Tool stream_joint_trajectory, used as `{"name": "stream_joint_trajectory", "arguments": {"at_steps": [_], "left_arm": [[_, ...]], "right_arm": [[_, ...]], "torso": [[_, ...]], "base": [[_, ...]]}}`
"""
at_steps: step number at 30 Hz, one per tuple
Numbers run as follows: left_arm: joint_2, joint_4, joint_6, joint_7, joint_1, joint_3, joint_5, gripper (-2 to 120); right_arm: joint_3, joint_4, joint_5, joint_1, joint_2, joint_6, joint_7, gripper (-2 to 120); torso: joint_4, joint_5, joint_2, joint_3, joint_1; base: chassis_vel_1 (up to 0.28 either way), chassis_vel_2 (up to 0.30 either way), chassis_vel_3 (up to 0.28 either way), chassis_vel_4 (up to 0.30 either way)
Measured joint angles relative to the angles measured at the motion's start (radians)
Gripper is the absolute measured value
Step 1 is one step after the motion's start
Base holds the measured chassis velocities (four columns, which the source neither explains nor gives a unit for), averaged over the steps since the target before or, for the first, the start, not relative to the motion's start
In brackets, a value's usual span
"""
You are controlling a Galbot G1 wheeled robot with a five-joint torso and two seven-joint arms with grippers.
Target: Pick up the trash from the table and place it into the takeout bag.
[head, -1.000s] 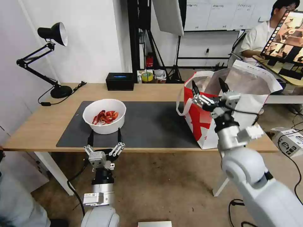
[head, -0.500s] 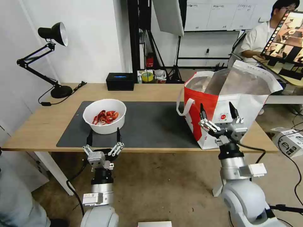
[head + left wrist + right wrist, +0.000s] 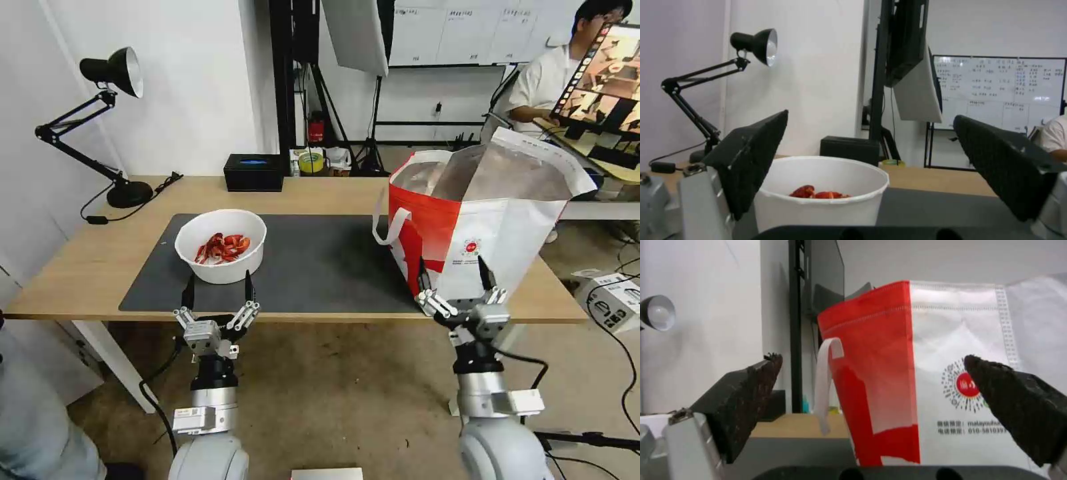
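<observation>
A white bowl of red crayfish shells (image 3: 221, 245) (image 3: 822, 193) sits on the left part of the dark grey mat (image 3: 320, 260) on the table (image 3: 93, 267). The red-and-white takeout bag (image 3: 480, 227) (image 3: 929, 373) stands open at the table's right end, foil lining showing. My left gripper (image 3: 217, 289) (image 3: 871, 166) is open, at the front table edge just before the bowl, holding nothing. My right gripper (image 3: 453, 273) (image 3: 871, 400) is open and empty, low at the front edge in front of the bag's printed side.
A black desk lamp (image 3: 110, 73) stands at the table's far left corner, its cable trailing on the wood. A black rectangular box (image 3: 253, 172) sits at the back edge. A cardboard box (image 3: 610, 300) lies on the floor to the right.
My right gripper, empty, has come down from above the bag's mouth to the table's front edge in front of the bag. The left gripper and the bowl stay put.
</observation>
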Motion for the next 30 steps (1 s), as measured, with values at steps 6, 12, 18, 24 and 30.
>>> {"name": "stream_joint_trajectory", "arguments": {"at_steps": [6, 12, 18, 24, 30], "left_arm": [[0.002, 0.002, 0.000, 0.000, -0.001, -0.002, -0.001, 100], [0.003, 0.015, -0.001, 0.000, -0.011, -0.002, -0.005, 100], [0.003, 0.016, -0.001, 0.000, -0.009, -0.007, -0.006, 100], [0.004, 0.047, -0.032, 0.000, -0.011, -0.012, -0.009, 100], [0.006, 0.060, -0.042, 0.000, -0.017, -0.005, -0.013, 100]], "right_arm": [[-0.001, -0.009, -0.003, -0.007, 0.009, 0.005, 0.000, 100], [-0.006, -0.014, -0.005, -0.003, 0.013, 0.007, -0.001, 100], [-0.006, -0.021, -0.004, 0.002, 0.006, 0.006, -0.001, 100], [-0.005, -0.064, -0.002, 0.003, 0.023, 0.051, -0.020, 100], [0.000, -0.064, -0.002, 0.002, 0.028, 0.063, -0.029, 100]], "torso": [[0.0000, -0.0001, 0.000, 0.000, 0.000], [0.0000, 0.0000, 0.000, 0.000, 0.000], [0.0000, 0.0000, 0.000, 0.000, 0.000], [0.0000, 0.0000, 0.000, 0.000, 0.000], [0.0000, 0.0001, 0.000, 0.000, 0.000]], "base": [[0.000, 0.000, 0.000, 0.000], [0.000, 0.000, 0.000, 0.000], [0.000, 0.000, 0.000, 0.000], [0.000, 0.000, 0.000, 0.000], [0.000, 0.000, 0.000, 0.000]]}}
